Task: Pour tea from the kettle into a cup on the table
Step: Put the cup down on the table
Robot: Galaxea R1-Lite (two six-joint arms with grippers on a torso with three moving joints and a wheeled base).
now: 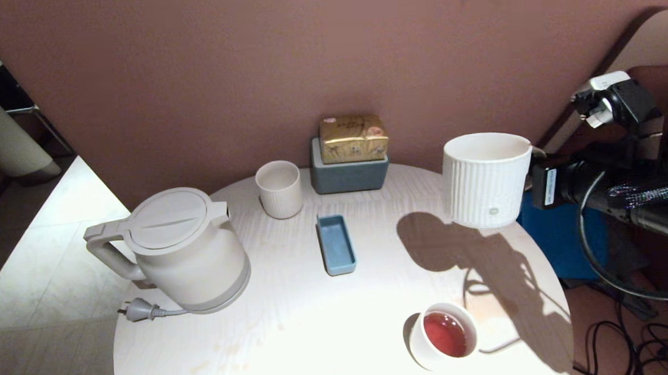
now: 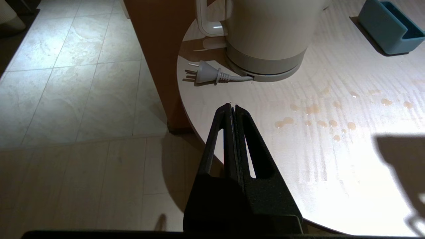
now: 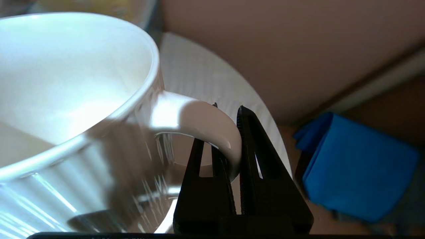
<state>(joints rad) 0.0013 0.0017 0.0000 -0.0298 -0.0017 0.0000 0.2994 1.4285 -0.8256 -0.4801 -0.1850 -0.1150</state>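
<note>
White cup aloft (upright), right gripper pinching handle.

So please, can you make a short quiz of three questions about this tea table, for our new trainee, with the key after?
1. True or false: the ribbed cup stands on the table.
2. Which vessel already holds reddish liquid?
A. the kettle
B. the small cup at the table's near edge
C. the tumbler
3. Fill in: the right gripper holds the ribbed cup by its ____.

Key:
1. False. It hangs in the air above the table's right side, casting a shadow below.
2. B. The kettle's lid is shut, and no liquid shows in the tumbler.
3. Handle. The left gripper is shut and empty near the table edge.
</note>
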